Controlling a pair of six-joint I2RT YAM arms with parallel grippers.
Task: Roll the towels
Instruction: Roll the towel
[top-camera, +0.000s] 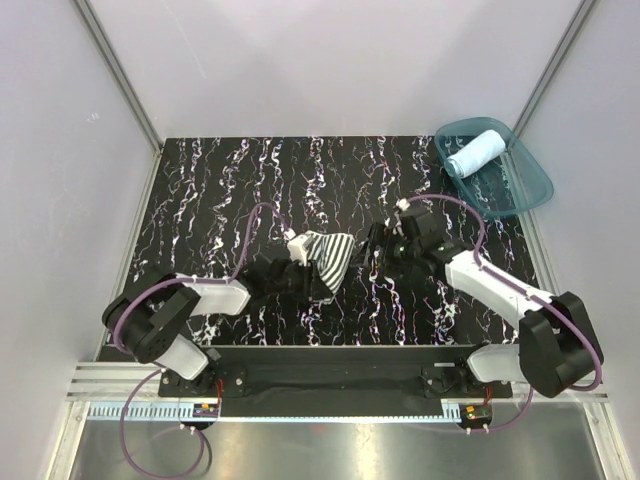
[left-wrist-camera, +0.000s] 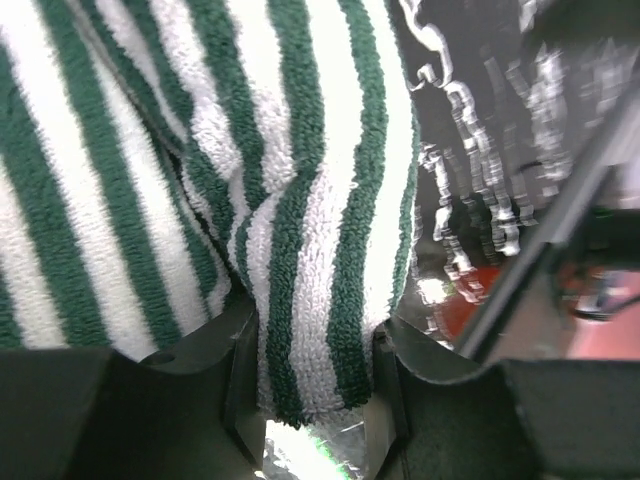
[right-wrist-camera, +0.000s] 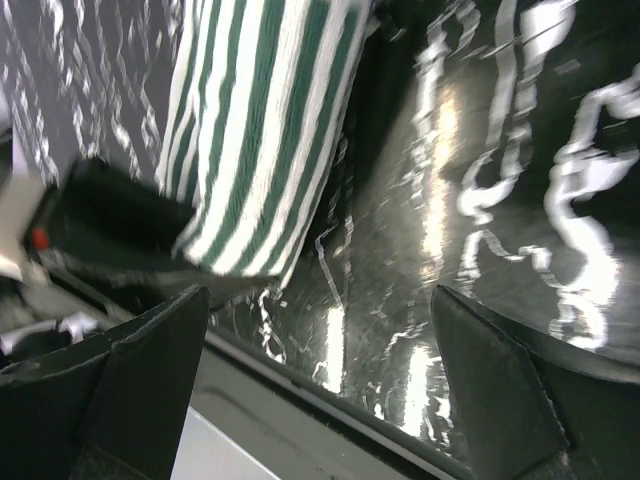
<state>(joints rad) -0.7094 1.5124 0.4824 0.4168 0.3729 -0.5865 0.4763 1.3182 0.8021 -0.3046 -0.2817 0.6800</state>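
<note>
Two robot arms met over a black marbled table (top-camera: 200, 200), where a teal tub (top-camera: 530, 195) at the far right corner held the rolled light blue towel (top-camera: 477, 152). The striped towel (top-camera: 328, 258) was bunched at mid-table, pinched between the fingers of the left gripper (left-wrist-camera: 315, 390). Just to its right, the right gripper (right-wrist-camera: 320, 300) stood with fingers spread wide, holding nothing.
</note>
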